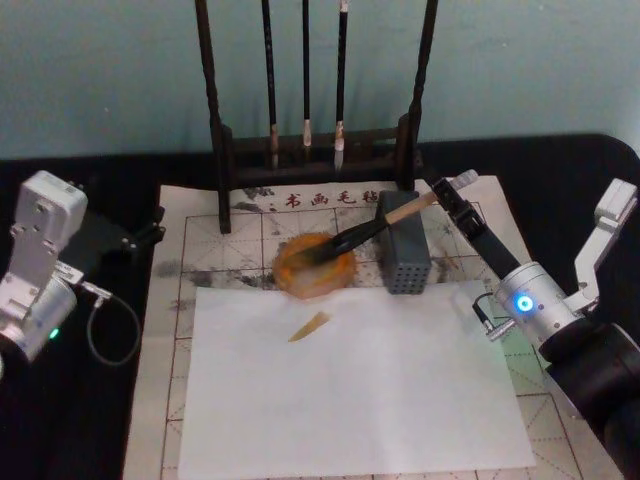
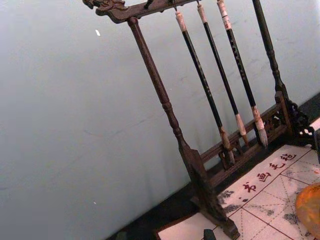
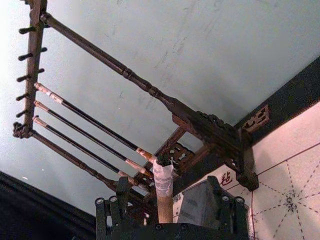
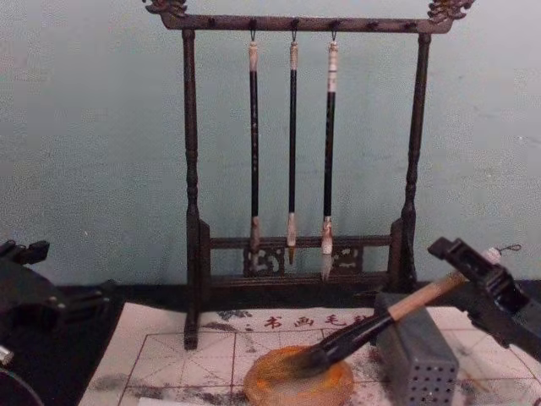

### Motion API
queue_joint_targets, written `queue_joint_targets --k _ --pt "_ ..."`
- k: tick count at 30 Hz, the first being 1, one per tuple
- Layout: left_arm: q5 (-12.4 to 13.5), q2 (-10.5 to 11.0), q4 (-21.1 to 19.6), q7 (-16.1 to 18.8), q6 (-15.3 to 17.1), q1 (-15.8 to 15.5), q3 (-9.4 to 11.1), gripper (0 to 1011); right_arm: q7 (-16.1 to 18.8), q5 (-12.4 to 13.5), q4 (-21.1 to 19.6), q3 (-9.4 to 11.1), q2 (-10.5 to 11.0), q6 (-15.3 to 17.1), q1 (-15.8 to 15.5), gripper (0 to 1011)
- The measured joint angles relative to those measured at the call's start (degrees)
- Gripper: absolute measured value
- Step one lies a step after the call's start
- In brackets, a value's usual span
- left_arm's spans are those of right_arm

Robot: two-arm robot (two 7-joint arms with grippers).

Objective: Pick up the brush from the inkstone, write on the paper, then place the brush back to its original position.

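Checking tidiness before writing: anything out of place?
A small tan sliver lies on the white sheet near the dish; grey ink smudges the gridded paper beside it. The right gripper is at the brush's end.

three hanging brushes (image 4: 292, 144), one brush (image 1: 375, 228), one inkstone (image 1: 327, 280)

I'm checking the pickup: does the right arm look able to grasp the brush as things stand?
Likely yes: the right gripper sits open astride the brush, whose pale shaft the grey block props off the paper; nothing blocks it.
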Motion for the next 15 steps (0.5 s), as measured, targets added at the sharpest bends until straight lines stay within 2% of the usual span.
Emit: queue_joint_targets --k 15 --pt "0.00 0.00 0.00 0.00 0.00 0.00 0.00 1001 0.10 -0.15 0.03 0.04 -0.02 -0.02 0.03 1000"
